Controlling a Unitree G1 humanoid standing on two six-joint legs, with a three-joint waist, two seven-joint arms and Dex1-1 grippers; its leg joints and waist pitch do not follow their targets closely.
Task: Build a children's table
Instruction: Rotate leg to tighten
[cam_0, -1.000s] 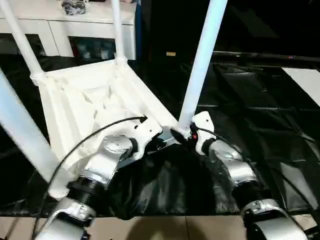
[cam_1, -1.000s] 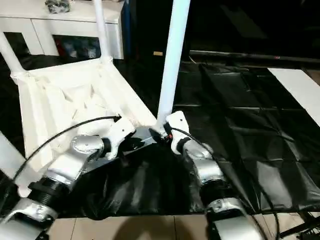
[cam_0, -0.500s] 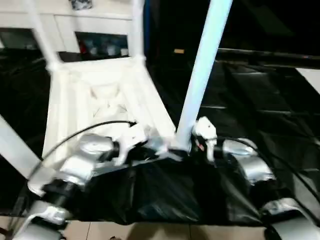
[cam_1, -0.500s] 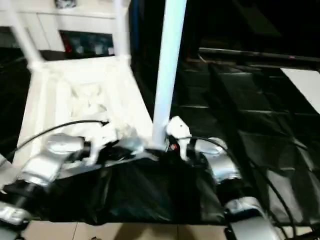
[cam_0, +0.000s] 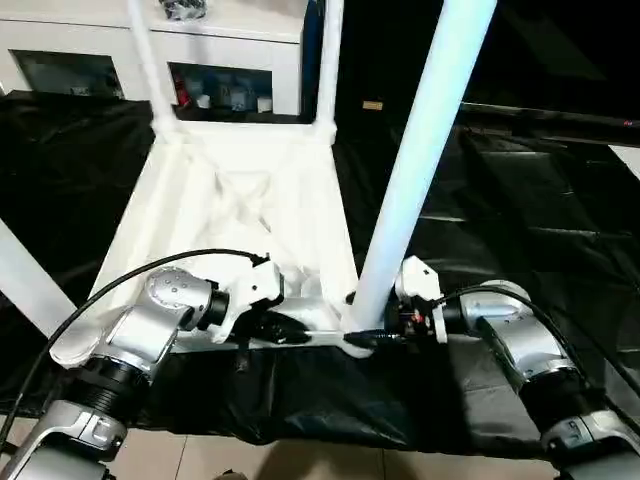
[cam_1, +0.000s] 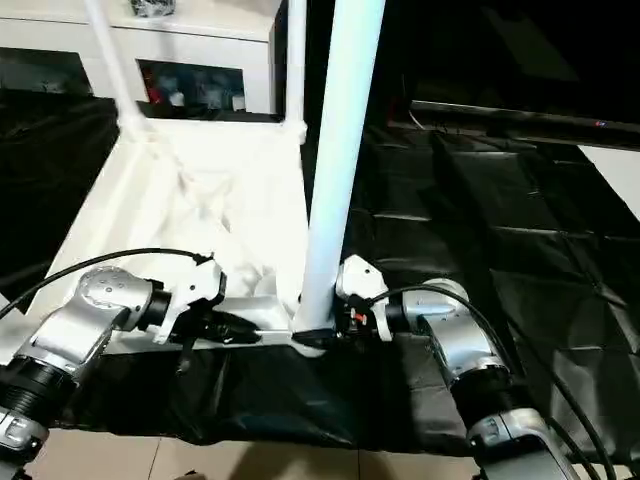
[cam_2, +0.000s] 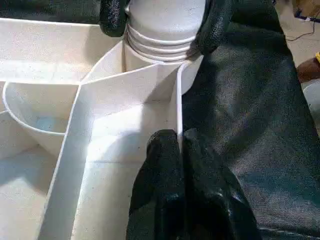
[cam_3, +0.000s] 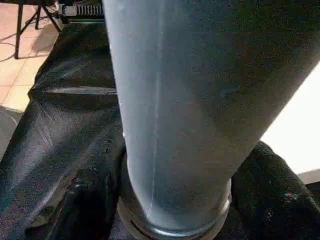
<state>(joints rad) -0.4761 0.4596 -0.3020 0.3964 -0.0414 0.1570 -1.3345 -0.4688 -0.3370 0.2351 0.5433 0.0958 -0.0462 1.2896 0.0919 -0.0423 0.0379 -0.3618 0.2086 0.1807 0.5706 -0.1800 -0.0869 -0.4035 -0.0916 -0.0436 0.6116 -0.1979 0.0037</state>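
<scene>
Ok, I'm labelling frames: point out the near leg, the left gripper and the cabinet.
near leg (cam_0: 410, 190), left eye view, mid shaft.
left gripper (cam_2: 181, 145), left wrist view, between the fingertips at the tabletop's rim.
cabinet (cam_0: 285, 85), left eye view, white frame post.

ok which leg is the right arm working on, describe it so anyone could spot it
Start at the white plastic table top, lying upside down on the black sheet. The leg is the thick white tube rising from its near corner beside the right gripper. Unlike the thinner-looking far legs, it stands closest, with the jaws around its base.

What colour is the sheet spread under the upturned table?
Black sheet, clearest in the left eye view.
</scene>
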